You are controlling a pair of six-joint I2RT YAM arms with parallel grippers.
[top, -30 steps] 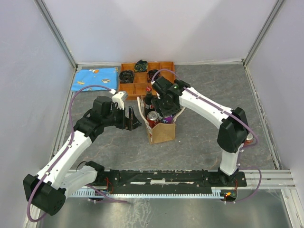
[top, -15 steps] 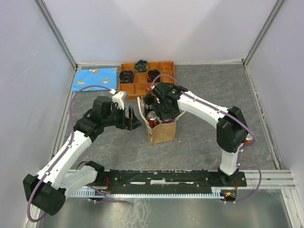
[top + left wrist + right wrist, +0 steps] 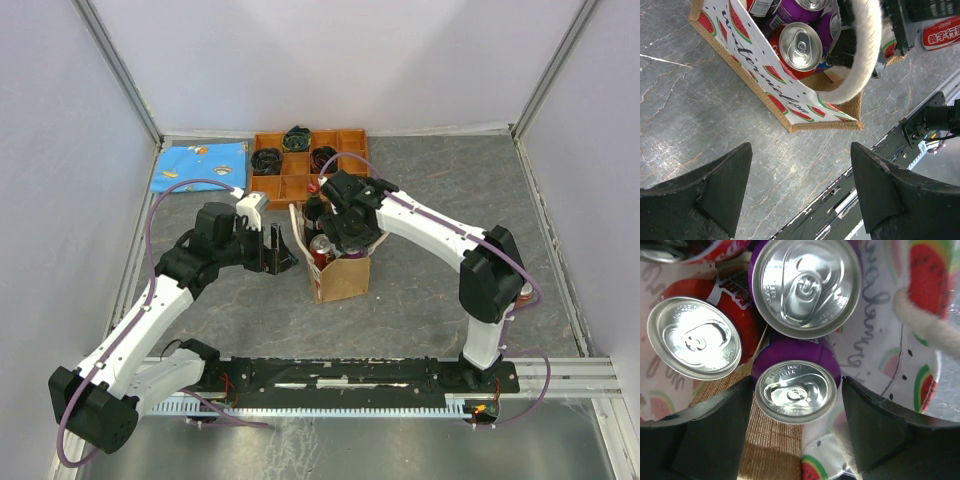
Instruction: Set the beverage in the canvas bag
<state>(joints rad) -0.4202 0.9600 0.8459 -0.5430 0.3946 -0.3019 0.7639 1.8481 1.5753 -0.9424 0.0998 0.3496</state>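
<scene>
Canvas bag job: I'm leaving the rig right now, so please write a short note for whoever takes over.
Left gripper: open, empty, beside the bag.
Right gripper: reaching into the bag, fingers on either side of the lower purple can. I cannot tell whether it is gripped or released.
Bag: upright on the table. It also holds a red can and an upper purple can.
Done: the lower purple can is in the bag.
Left: confirm the release and lift the right arm out. A loose can lies outside the bag and is probably next.
</scene>
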